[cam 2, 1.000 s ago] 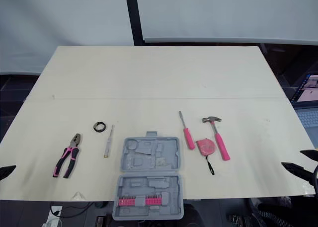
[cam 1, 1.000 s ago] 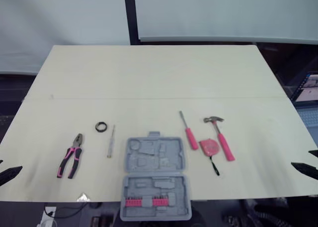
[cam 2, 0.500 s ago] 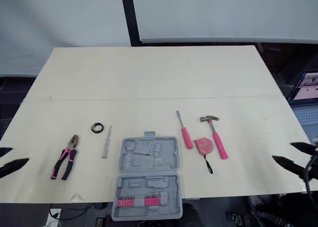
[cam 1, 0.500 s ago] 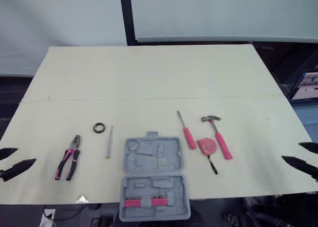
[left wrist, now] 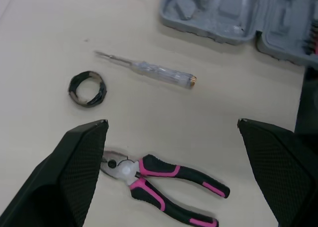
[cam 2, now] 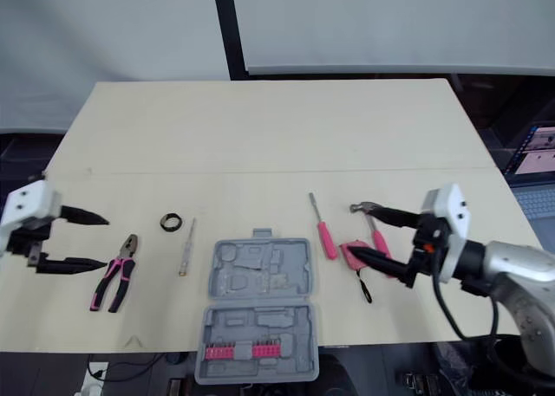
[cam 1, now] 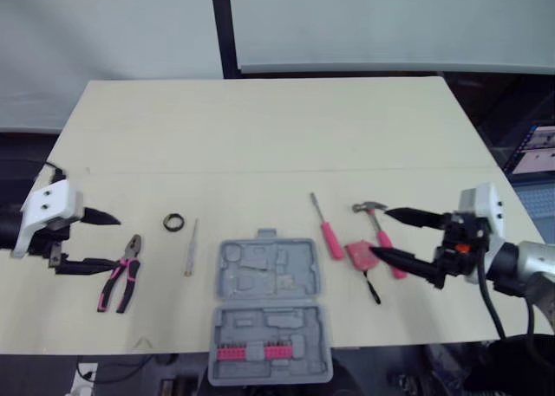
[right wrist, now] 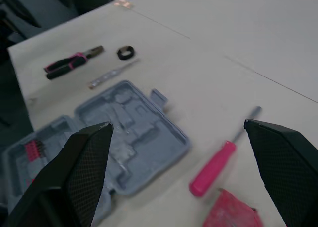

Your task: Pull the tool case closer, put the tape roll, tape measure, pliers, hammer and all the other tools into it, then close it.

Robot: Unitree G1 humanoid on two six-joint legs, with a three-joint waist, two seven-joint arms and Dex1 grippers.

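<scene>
Head view: you're holding L gripper (cam 1: pixel 114 239) wide open, pliers (cam 1: pixel 121 279) lying just beside its tips, handles toward bench's (cam 1: pixel 260 127) near edge. R gripper (cam 1: pixel 379 232), wide too, is hanging over tape measure (cam 1: pixel 357 256). Tool case (cam 1: pixel 270 309) is sitting open between them. L wrist: pliers lying crossways. R wrist: tool case ahead.

The case (cam 1: pixel 270 309) lies open at the worktop's (cam 1: pixel 260 127) near edge, mid-width. To its left lie a tester (cam 1: pixel 192 247), a tape roll (cam 1: pixel 175 222) and, farthest out, pliers (cam 1: pixel 121 283). To its right lie a screwdriver (cam 1: pixel 327 229), tape measure (cam 1: pixel 358 253) and hammer (cam 1: pixel 383 238).
</scene>
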